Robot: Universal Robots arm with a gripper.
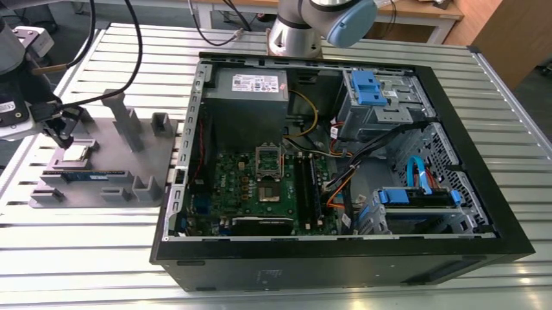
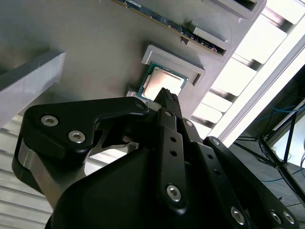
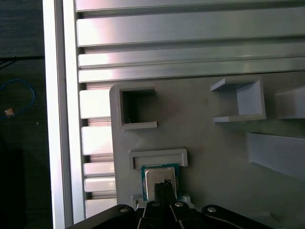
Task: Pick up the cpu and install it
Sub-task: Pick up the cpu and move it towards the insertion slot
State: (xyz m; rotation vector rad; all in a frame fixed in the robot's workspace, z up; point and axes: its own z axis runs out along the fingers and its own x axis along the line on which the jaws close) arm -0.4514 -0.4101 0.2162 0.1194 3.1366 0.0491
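The table is made of long aluminium slats, ribbed and shiny. On it, toward the exterior view's right, lies a black metal case, open on top. Inside it are a green board, a grey metal box and blue plastic drive holders, with many cables between them.

Just beside the case, toward the exterior view's left, lies a tray of matte grey plastic. It is flat, with low raised rims that form square pockets, and with some upright posts; both wrist views show this surface too. One long slot of the tray holds a thin blue-green memory stick.

The cpu lies flat in another shallow pocket of the tray, near the memory stick and well apart from the case. It is a small square with a silvery, slightly reflecting top and a thin green edge.

The gripper is of black metal with bolted links and narrow tips. In both wrist views its tips stand directly over the cpu's top, near one side of it. The two fingers are pressed together with no visible gap, and they hold nothing. I cannot tell if the tips touch the cpu's top.
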